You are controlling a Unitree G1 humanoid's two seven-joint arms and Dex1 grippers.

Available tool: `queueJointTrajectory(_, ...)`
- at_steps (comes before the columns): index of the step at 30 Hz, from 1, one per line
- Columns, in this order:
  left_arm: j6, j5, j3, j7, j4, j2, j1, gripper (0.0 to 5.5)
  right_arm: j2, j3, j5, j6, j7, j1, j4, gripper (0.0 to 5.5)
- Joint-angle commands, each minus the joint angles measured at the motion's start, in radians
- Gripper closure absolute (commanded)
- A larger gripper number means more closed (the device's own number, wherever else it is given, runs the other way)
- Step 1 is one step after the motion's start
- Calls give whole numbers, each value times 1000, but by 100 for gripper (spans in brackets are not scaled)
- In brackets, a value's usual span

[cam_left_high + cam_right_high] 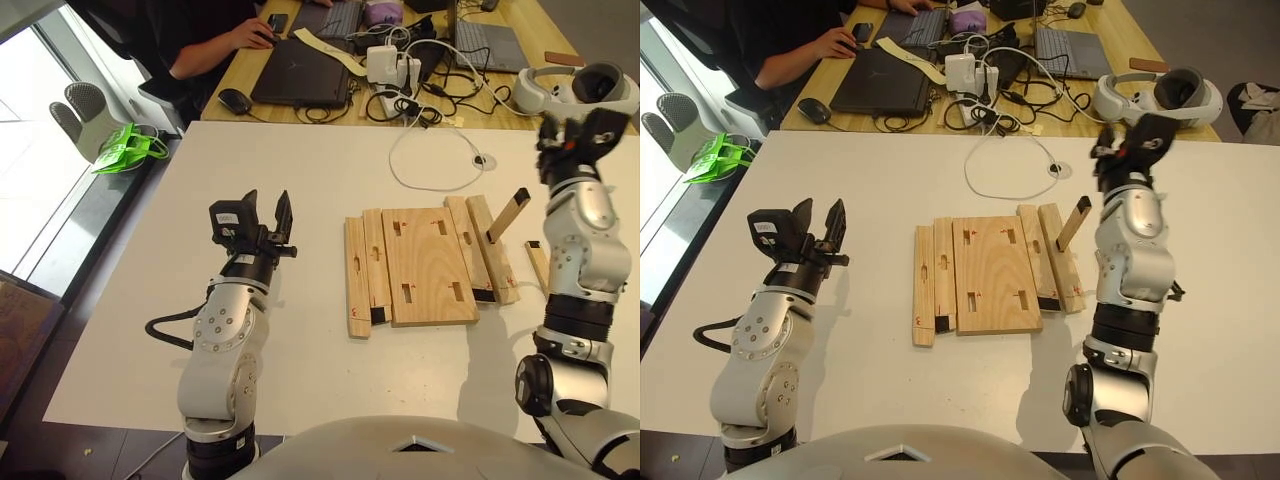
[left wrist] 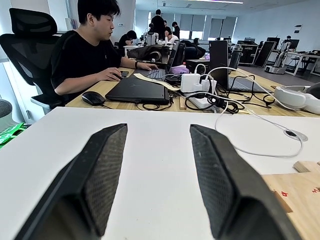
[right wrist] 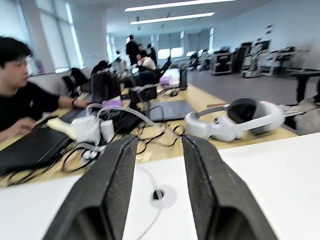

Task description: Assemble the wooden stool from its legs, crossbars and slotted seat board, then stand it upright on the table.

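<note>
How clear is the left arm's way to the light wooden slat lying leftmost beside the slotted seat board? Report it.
Probably yes: the left gripper stands open left of the light wooden slat, with only bare white table between them.

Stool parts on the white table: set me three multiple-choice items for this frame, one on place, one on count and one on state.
1. How does the seat board lie? A upright on edge; B flat between wooden bars; C stacked on the bars.
2. How many slots does it have? A two; B four; C six.
3. The left tool is: A shut on a bar; B shut on the board; C open and empty.
Answers: B, bars lie flat on either side of it. B, four cut-outs show in it. C, its fingers stand apart with nothing between them.
</note>
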Motion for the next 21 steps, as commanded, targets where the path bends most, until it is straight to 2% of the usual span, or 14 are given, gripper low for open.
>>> queueJointTrajectory(1, 8, 7, 3, 3, -6, 2, -2, 320, -24, -2, -30, 97, -16, 114, -25, 388)
queueJointTrajectory(5, 6, 9, -4, 9, -8, -2, 0, 320, -15, 129, 35, 276, 123, 211, -85, 388)
queueJointTrajectory(9, 6, 7, -3, 6, -4, 1, -4, 320, -79, 328, 171, 422, 379, 305, -287, 388)
queueJointTrajectory(14, -5, 12, -10, 14, 0, -8, 1, 320, -72, 212, 109, 322, 256, 85, -203, 388)
queueJointTrajectory(18, -16, 16, -24, 19, 18, -15, -8, 320, -71, 200, 46, 329, 177, -35, 32, 322)
queueJointTrajectory(21, -19, 15, -27, 10, 31, -12, -22, 320, -66, 217, -7, 315, 146, -92, 272, 304)
